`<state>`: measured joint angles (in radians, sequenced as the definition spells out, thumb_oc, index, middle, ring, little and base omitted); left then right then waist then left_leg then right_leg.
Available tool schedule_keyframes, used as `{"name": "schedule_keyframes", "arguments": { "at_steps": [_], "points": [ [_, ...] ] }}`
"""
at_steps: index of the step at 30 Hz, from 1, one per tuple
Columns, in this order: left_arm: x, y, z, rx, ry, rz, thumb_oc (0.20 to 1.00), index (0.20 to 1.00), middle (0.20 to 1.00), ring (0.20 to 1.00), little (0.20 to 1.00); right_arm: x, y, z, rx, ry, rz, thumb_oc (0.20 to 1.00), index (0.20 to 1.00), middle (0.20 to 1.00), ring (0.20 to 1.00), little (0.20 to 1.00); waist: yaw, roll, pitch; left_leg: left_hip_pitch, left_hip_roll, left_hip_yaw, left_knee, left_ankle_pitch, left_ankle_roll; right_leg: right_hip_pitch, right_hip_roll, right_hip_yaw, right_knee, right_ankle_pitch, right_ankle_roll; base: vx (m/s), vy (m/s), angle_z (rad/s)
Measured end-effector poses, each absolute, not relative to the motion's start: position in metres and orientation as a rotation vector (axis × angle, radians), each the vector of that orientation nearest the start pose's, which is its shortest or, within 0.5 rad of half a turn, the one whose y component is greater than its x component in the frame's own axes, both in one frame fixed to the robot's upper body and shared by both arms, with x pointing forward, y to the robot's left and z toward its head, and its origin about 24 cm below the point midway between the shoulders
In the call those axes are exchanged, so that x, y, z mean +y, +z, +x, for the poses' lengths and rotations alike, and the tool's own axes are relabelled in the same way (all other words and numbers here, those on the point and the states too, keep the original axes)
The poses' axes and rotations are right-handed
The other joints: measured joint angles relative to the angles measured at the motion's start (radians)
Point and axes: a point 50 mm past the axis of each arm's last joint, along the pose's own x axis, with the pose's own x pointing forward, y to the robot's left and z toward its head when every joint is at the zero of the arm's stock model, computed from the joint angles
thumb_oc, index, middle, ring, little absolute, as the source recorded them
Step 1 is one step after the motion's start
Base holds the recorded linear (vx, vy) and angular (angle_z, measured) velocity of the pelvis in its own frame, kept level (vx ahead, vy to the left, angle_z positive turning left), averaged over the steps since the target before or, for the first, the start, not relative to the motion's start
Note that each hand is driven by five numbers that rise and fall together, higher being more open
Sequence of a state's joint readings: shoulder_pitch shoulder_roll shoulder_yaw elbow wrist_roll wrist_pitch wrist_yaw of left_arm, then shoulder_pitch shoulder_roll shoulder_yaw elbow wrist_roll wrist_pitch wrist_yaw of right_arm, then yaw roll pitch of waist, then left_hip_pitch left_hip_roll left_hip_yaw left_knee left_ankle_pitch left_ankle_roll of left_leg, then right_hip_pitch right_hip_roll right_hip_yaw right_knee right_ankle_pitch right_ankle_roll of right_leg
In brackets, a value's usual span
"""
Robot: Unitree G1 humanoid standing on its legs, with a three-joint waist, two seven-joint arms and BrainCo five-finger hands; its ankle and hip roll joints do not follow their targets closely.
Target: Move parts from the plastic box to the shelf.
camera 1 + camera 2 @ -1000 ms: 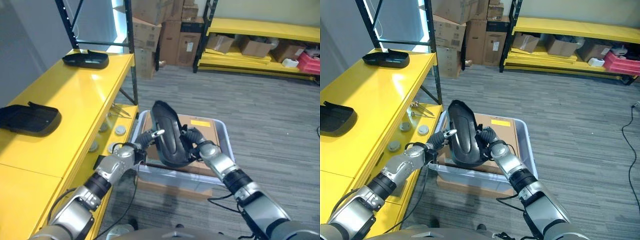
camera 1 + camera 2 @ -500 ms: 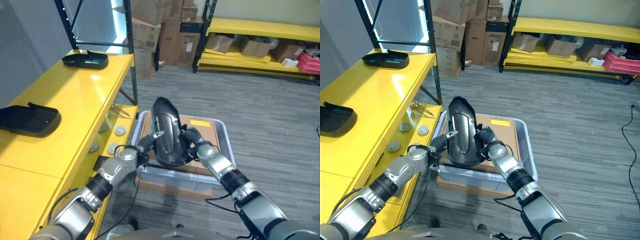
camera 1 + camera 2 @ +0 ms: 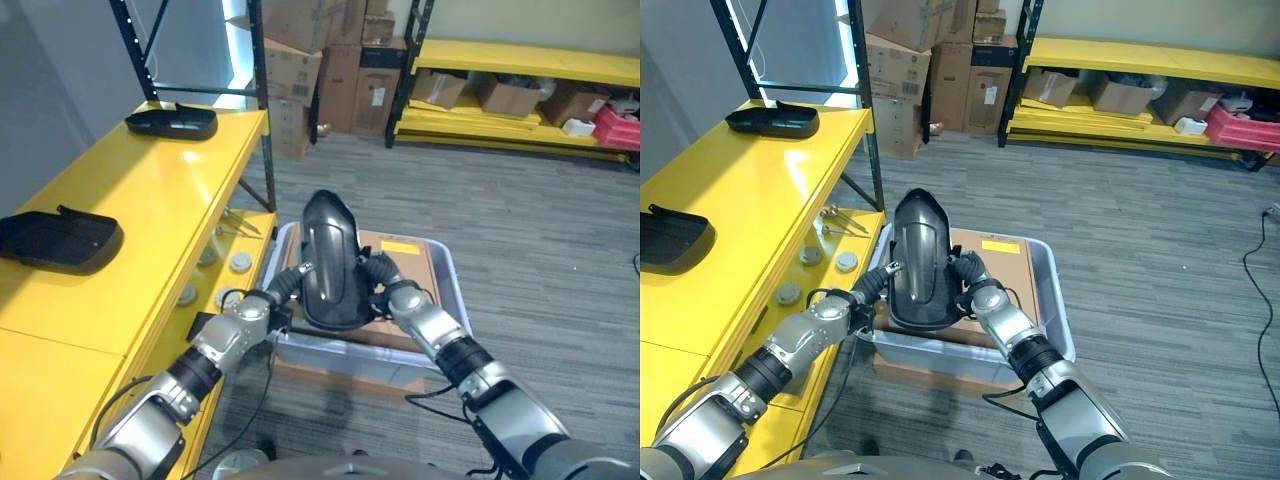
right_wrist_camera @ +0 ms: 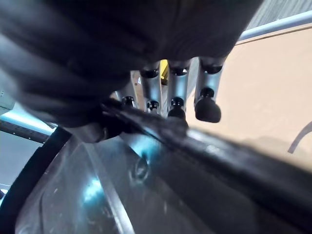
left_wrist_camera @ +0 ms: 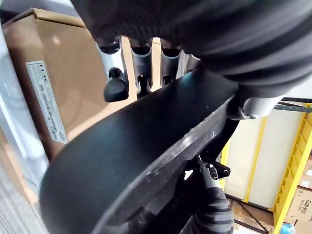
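Far left: yellow metal shelf (image 3: pixel 150 215), its top deck running from near left to far. Two flat black plastic tray-like parts lie on it, well apart: one near the left edge (image 3: pixel 55 240), one at the far end (image 3: pixel 172 120). On the lower yellow ledge just right of the deck, a few small round grey discs (image 3: pixel 240 261) and some thin metal pieces.

Left hand (image 3: pixel 283 288): reaches in from lower left, fingers curled over the left edge of a long glossy black curved plastic part (image 3: pixel 330 262). In the left wrist view the fingers (image 5: pixel 114 68) hook over one face of the part's rim with the thumb on the other face. Clamped on the part.

The black curved part stands upright, narrow rounded end pointing far, held between both hands above the clear plastic box (image 3: pixel 445 280). The box sits on the grey carpet floor (image 3: pixel 540 230), just right of the shelf. A brown cardboard box (image 3: pixel 405 262) with a yellow label lies inside it, under the raised part.

Right hand (image 3: pixel 378 278): comes in from lower right, gripping the right edge of the same part. In the right wrist view its fingers (image 4: pixel 204 97) wrap over the rim.

Far right background: a low yellow rack (image 3: pixel 520 70) holding cardboard boxes; stacked cartons (image 3: pixel 320 60) left of it.
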<state>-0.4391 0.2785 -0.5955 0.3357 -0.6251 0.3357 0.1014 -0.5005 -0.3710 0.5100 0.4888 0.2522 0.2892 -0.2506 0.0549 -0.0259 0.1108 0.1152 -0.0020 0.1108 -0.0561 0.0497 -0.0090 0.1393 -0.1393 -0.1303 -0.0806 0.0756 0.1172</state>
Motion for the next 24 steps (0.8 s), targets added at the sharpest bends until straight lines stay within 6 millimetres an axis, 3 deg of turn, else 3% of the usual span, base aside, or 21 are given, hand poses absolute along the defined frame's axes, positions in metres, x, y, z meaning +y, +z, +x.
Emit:
{"name": "schedule_keyframes", "arguments": {
  "at_steps": [2, 3, 4, 5, 8, 11, 17, 24],
  "points": [
    [0.071, 0.016, 0.293, 0.465, -0.454, 0.003, 0.2, 0.2, 0.2, 0.2, 0.2, -0.141, 0.022, 0.324, 0.373, 0.081, -0.35, 0.2, 0.2, 0.2, 0.2, 0.2, 0.0, 0.0, 0.0, 0.0, 0.0, 0.0, 0.0, 0.0, 0.0, 0.0, 0.0, 0.0, 0.0, 0.0, 0.0, 0.0, 0.0, 0.0],
    [0.072, 0.017, 0.294, 0.458, -0.452, 0.003, 0.2, 0.2, 0.2, 0.2, 0.2, -0.14, 0.021, 0.324, 0.391, 0.077, -0.296, 0.322, 0.322, 0.322, 0.322, 0.322, 0.0, 0.0, 0.0, 0.0, 0.0, 0.0, 0.0, 0.0, 0.0, 0.0, 0.0, 0.0, 0.0, 0.0, 0.0, 0.0, 0.0, 0.0],
    [0.073, 0.017, 0.294, 0.453, -0.451, 0.008, 0.2, 0.2, 0.2, 0.2, 0.2, -0.138, 0.02, 0.323, 0.405, 0.068, -0.243, 0.595, 0.595, 0.595, 0.595, 0.595, 0.0, 0.0, 0.0, 0.0, 0.0, 0.0, 0.0, 0.0, 0.0, 0.001, 0.0, 0.0, 0.0, 0.0, 0.0, 0.0, 0.0, 0.0],
    [0.074, 0.017, 0.294, 0.45, -0.447, 0.01, 0.2, 0.2, 0.2, 0.2, 0.2, -0.136, 0.02, 0.323, 0.419, 0.063, -0.188, 1.0, 1.0, 1.0, 1.0, 1.0, -0.001, 0.0, 0.0, 0.0, 0.0, 0.0, 0.0, 0.0, 0.0, 0.003, 0.0, 0.0, 0.0, 0.0, 0.0, 0.0, 0.0, 0.0],
    [0.079, 0.021, 0.297, 0.427, -0.415, 0.009, 0.2, 0.2, 0.2, 0.2, 0.2, -0.121, 0.025, 0.325, 0.435, 0.05, 0.138, 1.0, 1.0, 1.0, 1.0, 1.0, 0.001, 0.001, 0.001, 0.003, 0.001, -0.002, 0.0, 0.0, -0.001, 0.008, 0.0, -0.003, 0.0, 0.0, 0.0, 0.0, 0.001, 0.01],
    [0.082, 0.03, 0.299, 0.39, -0.406, 0.009, 0.2, 0.2, 0.2, 0.2, 0.2, -0.121, 0.035, 0.33, 0.388, 0.011, 0.329, 1.0, 1.0, 1.0, 1.0, 1.0, 0.012, 0.001, 0.002, 0.005, 0.0, -0.007, -0.002, 0.0, -0.001, 0.008, -0.002, -0.012, 0.0, -0.001, 0.0, 0.0, 0.0, 0.05],
    [0.078, 0.031, 0.298, 0.396, -0.414, -0.023, 0.2, 0.2, 0.2, 0.2, 0.2, -0.128, 0.042, 0.334, 0.323, -0.041, 0.364, 1.0, 1.0, 1.0, 1.0, 1.0, 0.004, 0.001, 0.002, 0.006, 0.0, -0.002, -0.012, 0.004, -0.002, 0.001, -0.001, -0.01, 0.0, -0.002, 0.001, 0.0, 0.0, -0.01],
    [0.07, 0.036, 0.297, 0.362, -0.43, -0.062, 0.2, 0.2, 0.2, 0.2, 0.2, -0.153, 0.071, 0.335, 0.173, -0.088, 0.414, 1.0, 1.0, 1.0, 1.0, 1.0, -0.042, -0.002, 0.005, 0.008, 0.007, 0.024, -0.022, 0.005, -0.004, -0.013, 0.006, 0.011, 0.0, -0.001, 0.001, -0.01, -0.003, -0.09]
  ]
}}
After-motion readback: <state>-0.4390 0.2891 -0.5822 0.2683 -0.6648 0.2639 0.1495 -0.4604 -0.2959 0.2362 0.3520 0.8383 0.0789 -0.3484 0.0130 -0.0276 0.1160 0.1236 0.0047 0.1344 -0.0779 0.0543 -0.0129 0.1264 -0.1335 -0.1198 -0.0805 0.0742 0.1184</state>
